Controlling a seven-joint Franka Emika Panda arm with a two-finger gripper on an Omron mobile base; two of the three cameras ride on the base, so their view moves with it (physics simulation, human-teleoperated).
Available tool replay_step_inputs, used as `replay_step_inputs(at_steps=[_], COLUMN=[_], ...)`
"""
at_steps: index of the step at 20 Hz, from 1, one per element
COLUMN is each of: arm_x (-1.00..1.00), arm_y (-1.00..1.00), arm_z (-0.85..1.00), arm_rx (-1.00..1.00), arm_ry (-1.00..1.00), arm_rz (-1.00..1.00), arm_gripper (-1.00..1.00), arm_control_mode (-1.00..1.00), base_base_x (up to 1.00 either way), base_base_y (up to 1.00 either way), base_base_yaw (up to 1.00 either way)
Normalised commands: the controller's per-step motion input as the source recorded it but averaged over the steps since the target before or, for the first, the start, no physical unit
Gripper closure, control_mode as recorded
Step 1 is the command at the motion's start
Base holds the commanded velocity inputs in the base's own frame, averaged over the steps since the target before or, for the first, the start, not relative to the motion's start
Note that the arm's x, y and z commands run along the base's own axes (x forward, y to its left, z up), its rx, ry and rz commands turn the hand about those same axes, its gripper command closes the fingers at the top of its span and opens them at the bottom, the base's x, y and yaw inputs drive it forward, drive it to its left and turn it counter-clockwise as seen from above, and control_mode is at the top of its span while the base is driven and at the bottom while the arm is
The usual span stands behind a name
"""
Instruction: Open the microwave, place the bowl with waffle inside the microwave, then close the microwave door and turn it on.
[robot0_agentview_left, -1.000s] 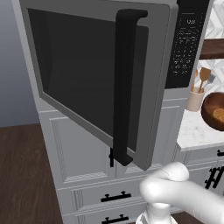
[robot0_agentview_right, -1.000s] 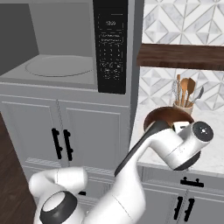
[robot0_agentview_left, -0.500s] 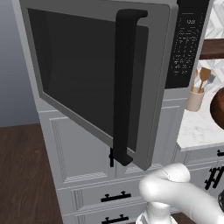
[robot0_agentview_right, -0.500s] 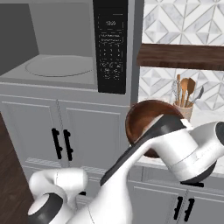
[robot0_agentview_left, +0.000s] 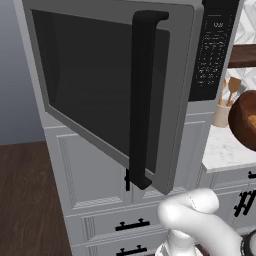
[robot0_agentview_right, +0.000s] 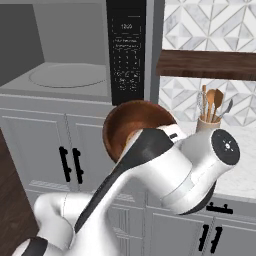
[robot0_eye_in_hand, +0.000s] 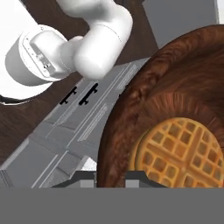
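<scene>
reddish-brown, the bowl with waffle (robot0_agentview_right: 131, 129) hangs in the air at the gripper (robot0_eye_in_hand: 110, 177), its jaws closed on the rim, right of the microwave (robot0_agentview_right: 75, 60) cavity. the microwave door (robot0_agentview_left: 115, 90) stands swung open. a cup of wooden utensils (robot0_agentview_right: 211, 111) sits behind on the marble counter (robot0_agentview_right: 245, 165).

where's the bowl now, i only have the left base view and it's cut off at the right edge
Observer: In the right base view the bowl with waffle is lifted off the counter, in front of the keypad panel.
Operator: is the waffle still in it
Observer: Yes, the hand view shows the waffle lying flat inside.
Operator: cavity free?
Observer: The microwave stands open; its turntable is bare.
</scene>
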Motion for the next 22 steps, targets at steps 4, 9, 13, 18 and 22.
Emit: replay_step_inputs(at_steps=[4, 9, 13, 18, 22], arm_x=[0.00, 0.00, 0.00, 0.13, 0.54], arm_y=[1.00, 1.00, 1.00, 0.91, 0.80], arm_z=[0.35, 0.52, 0.59, 0.58, 0.34], arm_rx=[0.00, -0.03, -0.01, 0.01, 0.04], arm_ry=[-0.25, -0.05, 0.03, 0.02, 0.00], arm_rz=[-0.05, 0.10, 0.31, 0.28, 0.01], arm_gripper=[1.00, 1.00, 1.00, 1.00, 1.00], arm_control_mode=[-1.00, -1.00, -1.00, -1.00, -1.00], base_base_x=[0.00, 0.00, 0.00, 0.00, 0.00], base_base_y=[0.00, 0.00, 0.00, 0.00, 0.00], base_base_yaw=[0.00, 0.00, 0.00, 0.00, 0.00])
